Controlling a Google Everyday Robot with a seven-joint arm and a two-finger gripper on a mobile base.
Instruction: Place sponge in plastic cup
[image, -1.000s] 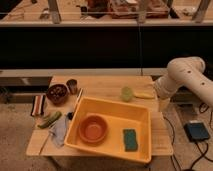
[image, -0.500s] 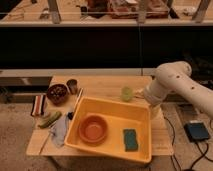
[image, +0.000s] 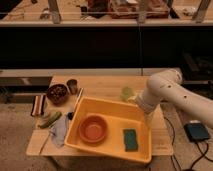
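A green sponge (image: 131, 139) lies flat inside the yellow bin (image: 107, 105), at its right front. A pale green plastic cup (image: 127, 93) stands upright on the wooden table (image: 105, 84), just behind the bin's back rim. My white arm (image: 170, 91) reaches in from the right and bends down at the bin's back right corner. The gripper (image: 147, 114) hangs at the arm's end over that corner, right of the cup and behind the sponge. It holds nothing that I can see.
An orange bowl (image: 93, 129) sits in the bin's left half. Left of the bin are a dark bowl of food (image: 57, 93), a small dark cup (image: 72, 85), a striped item (image: 38, 104), a green object (image: 49, 119) and a grey-blue cloth (image: 60, 132). A black box (image: 197, 131) lies on the floor at the right.
My arm has swung left and down from the table's right side, bringing the gripper to the bin's back right corner. The sponge and the cup have not moved.
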